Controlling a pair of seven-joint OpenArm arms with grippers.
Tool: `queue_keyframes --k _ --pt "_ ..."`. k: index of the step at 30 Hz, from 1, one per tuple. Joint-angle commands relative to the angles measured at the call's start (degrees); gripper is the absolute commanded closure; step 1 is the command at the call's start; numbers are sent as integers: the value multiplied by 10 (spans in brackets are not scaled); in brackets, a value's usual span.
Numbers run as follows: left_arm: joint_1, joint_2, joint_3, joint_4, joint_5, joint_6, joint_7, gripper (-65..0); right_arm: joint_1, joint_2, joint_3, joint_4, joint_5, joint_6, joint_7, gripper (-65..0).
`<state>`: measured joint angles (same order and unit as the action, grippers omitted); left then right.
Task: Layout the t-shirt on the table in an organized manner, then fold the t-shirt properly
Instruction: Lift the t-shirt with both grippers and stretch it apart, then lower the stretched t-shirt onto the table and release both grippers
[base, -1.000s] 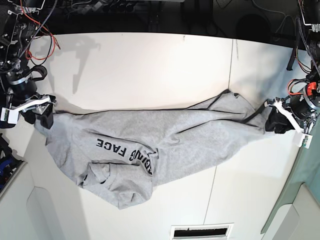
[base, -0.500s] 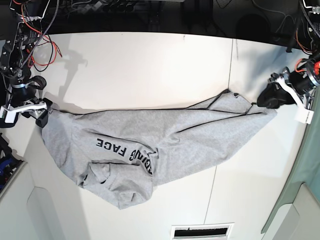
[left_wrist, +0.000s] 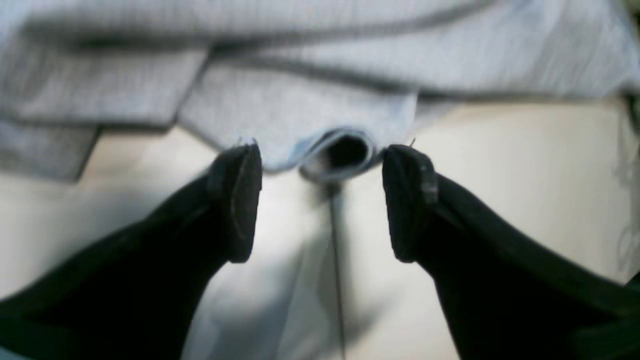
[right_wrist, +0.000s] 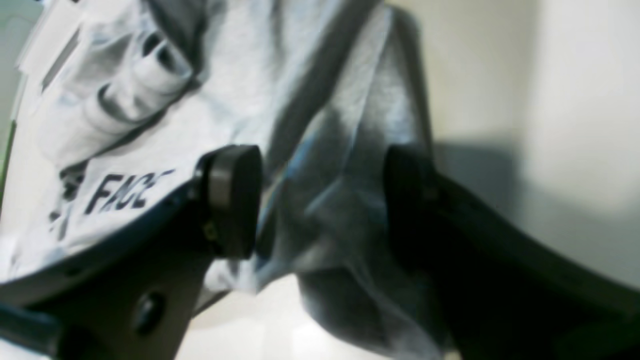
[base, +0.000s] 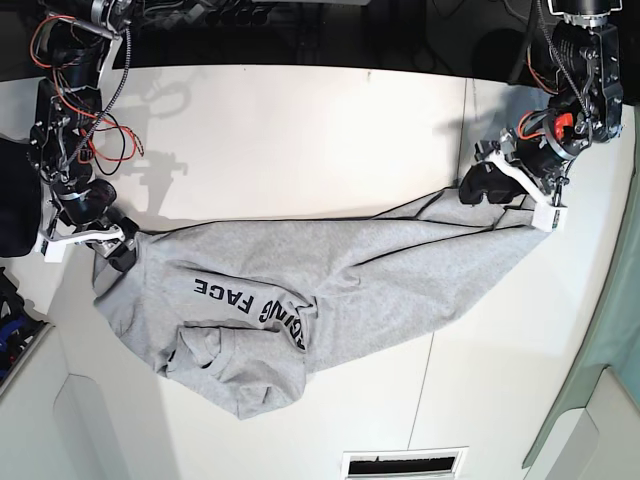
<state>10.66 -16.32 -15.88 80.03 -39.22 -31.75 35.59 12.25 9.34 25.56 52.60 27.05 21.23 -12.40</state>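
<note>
- Since 1 s ago both arms came down toward the t-shirt (base: 320, 280) ends, jaws open; stretch step not done yet, cloth still bunched mid table (base: 300, 130).
- Left gripper (left_wrist: 322, 200): jaws apart, empty, rolled hem just beyond tips.
- Right gripper (right_wrist: 322, 200): jaws apart, cloth loose between; base view hides this.

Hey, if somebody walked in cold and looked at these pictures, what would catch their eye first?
The grey t-shirt, stretched in a rumpled band across the white table, black lettering reading "FACE" near its left part and a bunched fold at the front. Next, the two arms at its ends: the right end effector stands open over the cloth at the base view's left. The left end effector stands open at the shirt's edge on that view's right.
</note>
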Motion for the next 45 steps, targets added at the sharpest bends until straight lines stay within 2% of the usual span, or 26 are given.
queue_keyframes --k 1,7,11,14,15,16,18,19,20,22,25,29,31,38,42,45 --pt "-8 -5 5 -6 -5 -4 -12 -406 8 1 -1 3 0 0 -9 -384" --pt "-60 -5 33 -66 23 12 -23 -406 17 -17 -10 3 0 2 -6 -384" --pt "-75 -1 37 -96 49 12 -37 -405 16 -21 -40 3 -3 1 -3 -383" --pt "-78 5 37 -102 52 17 -36 -390 17 -21 -68 3 -32 -1 14 -381" --pt "-78 7 37 -101 52 17 -33 -333 17 -21 -75 3 -46 -1 24 -360" --pt "-78 8 37 -101 52 17 -27 -233 17 -21 -80 3 -58 -1 31 -305" --pt "-77 9 37 -101 51 10 -9 0 17 -21 -84 3 -82 0 39 -108" --pt "-77 9 37 -100 45 1 2 0 16 -21 -84 3 -90 3 39 -3" --pt "-74 9 36 -95 33 -16 12 0 16 -20 -84 3 -96 9 39 0" --pt "-59 7 28 -69 -2 -48 24 0 13 -15 -80 6 -102 47 38 0" --pt "-16 -3 4 14 -45 -71 24 0 -2 -14 -58 38 -97 104 31 0" --pt "63 -14 -43 160 -62 -71 24 0 -78 4 -33 162 -26 107 1 0" --pt "98 -20 -61 229 -72 -71 25 0 -125 14 -13 238 -11 107 -11 0" --pt "182 -21 -138 433 -150 -71 76 0 -266 58 77 463 62 108 -31 0" --pt "195 -10 -224 501 -181 -71 75 0 -291 62 150 551 140 108 -84 0" --pt "182 -9 -267 502 -189 -71 75 0 -278 64 173 578 156 107 -84 0"
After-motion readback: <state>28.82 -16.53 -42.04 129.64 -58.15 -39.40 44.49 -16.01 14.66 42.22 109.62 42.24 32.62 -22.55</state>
